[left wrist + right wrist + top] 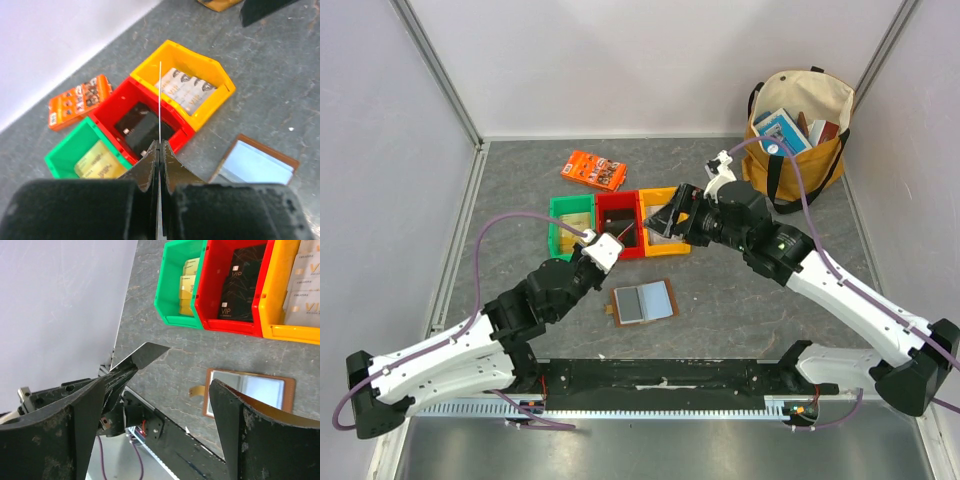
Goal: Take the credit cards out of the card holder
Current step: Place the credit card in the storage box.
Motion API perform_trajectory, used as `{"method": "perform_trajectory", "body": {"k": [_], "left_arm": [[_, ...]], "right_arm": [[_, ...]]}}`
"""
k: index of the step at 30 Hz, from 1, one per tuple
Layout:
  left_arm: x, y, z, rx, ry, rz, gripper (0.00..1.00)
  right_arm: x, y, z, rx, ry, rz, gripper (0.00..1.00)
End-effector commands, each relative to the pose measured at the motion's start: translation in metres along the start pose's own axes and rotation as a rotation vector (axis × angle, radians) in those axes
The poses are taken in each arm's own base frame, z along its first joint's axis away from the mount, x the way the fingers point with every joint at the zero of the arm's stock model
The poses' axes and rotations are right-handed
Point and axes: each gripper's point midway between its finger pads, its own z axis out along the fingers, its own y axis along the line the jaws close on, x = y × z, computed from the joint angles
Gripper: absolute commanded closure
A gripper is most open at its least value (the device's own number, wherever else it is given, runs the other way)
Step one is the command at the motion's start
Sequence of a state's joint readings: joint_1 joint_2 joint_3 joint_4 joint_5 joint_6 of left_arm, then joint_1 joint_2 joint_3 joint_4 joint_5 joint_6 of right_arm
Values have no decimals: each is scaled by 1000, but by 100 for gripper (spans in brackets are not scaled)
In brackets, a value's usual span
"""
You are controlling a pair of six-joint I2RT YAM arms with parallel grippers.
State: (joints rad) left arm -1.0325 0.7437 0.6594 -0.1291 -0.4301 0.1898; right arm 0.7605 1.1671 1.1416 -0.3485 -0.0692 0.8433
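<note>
1. Card holder (642, 302) lies open on the table (740, 290), just in front of three bins, with neither gripper touching it.
2. We judge the task well along: yellowish cards (187, 280) sit in the green bin (62, 160), black cards (240, 280) in the red bin (107, 107), and silvery cards (187, 90) in the yellow bin (190, 52).
3. Our left gripper (160, 147) is pinched tight on one thin credit card (160, 100), seen edge-on above the red bin and not yet dropped.
4. Our right gripper (668, 218) hangs over the yellow bin, fingers spread wide, holding nothing.
5. We cannot tell whether any card remains inside the holder.
6. We count one holder, three bins and one gripped card; the binned cards overlap too much to count.
</note>
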Motion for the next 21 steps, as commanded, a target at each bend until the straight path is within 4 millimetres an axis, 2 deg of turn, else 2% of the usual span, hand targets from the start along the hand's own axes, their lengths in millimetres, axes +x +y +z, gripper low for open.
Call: {"method": "perform_trajectory", "body": {"k": [1,10,15,21], "left_arm": [[-31,18,4,-101,-146,172,98],[-28,-7,18,-106,-138,347,98],[-26,-10,21,-115,-125,372,98],[-21,-10,23,-123,-110,389,98]], "right_arm": [[-14,16,11,-27,-32,124,9],[-19,37,25,-130,-39,218,20],[1,24,43,-102,32,240,33],[23,12,52,-95,88,270,46]]}}
